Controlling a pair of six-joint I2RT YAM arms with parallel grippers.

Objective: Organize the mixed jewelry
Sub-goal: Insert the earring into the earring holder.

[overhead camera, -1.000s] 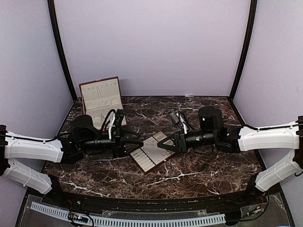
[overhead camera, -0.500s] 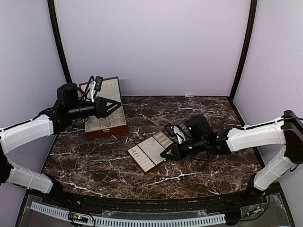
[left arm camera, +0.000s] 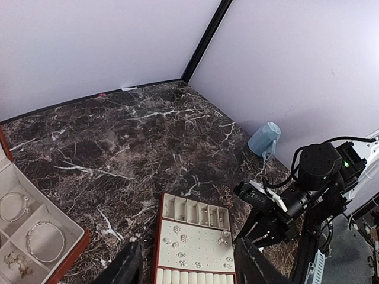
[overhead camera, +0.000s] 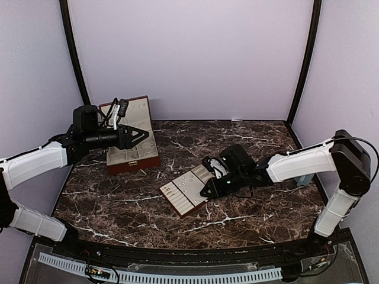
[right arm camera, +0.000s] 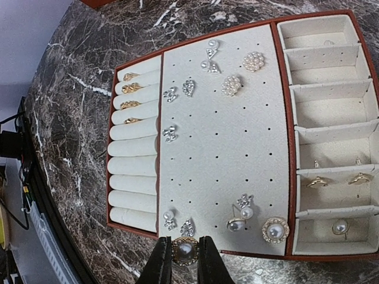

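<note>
The right gripper (overhead camera: pixel 208 190) has its jaws nearly together, pinching a round pearl stud (right arm camera: pixel 185 251) at the near rim of the slotted tray (right arm camera: pixel 237 148). The other mixed jewelry (right arm camera: pixel 231 85) lies just ahead of those jaws, on the tray's panel and in its slots. The left gripper (overhead camera: pixel 139 135) hangs with jaws apart, holding nothing, above the open box (overhead camera: pixel 133 160).

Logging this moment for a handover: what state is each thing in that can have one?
Left tool: open, empty.
Right tool: shut on pearl stud, at tray's edge.
Jewelry box: lid open.
Slotted tray: flat on table, partly filled.
</note>
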